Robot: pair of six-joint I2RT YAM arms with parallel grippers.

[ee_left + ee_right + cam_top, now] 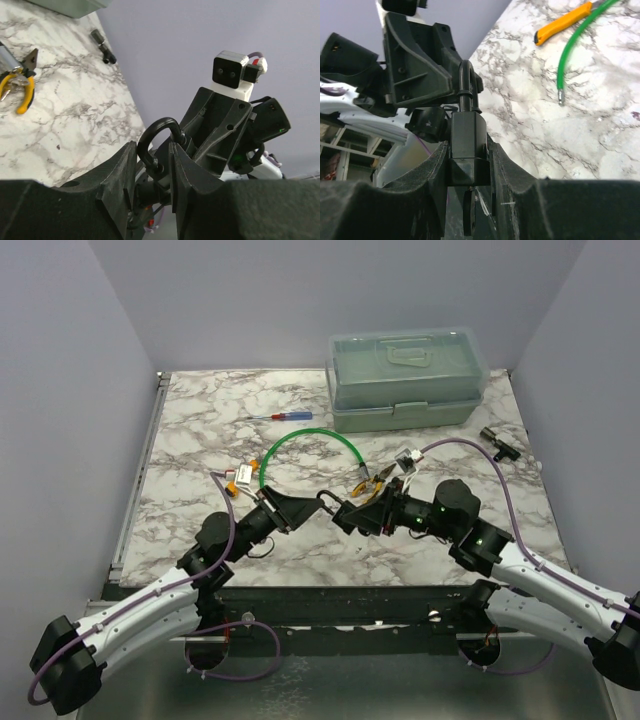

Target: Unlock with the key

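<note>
A black padlock hangs above the table's near middle, and my right gripper is shut on its body. The key shows as a dark flat head sticking out under the lock body, between my right fingers. The lock's shackle loops up between my left fingers. My left gripper stands astride it, with a gap showing on its left side. In the top view the two grippers meet tip to tip, left gripper and right gripper, with the shackle between them.
A green toolbox stands at the back right. Lying behind the grippers are a screwdriver, a green cable loop, yellow-handled pliers and an orange knife. A small black part rests near the right edge.
</note>
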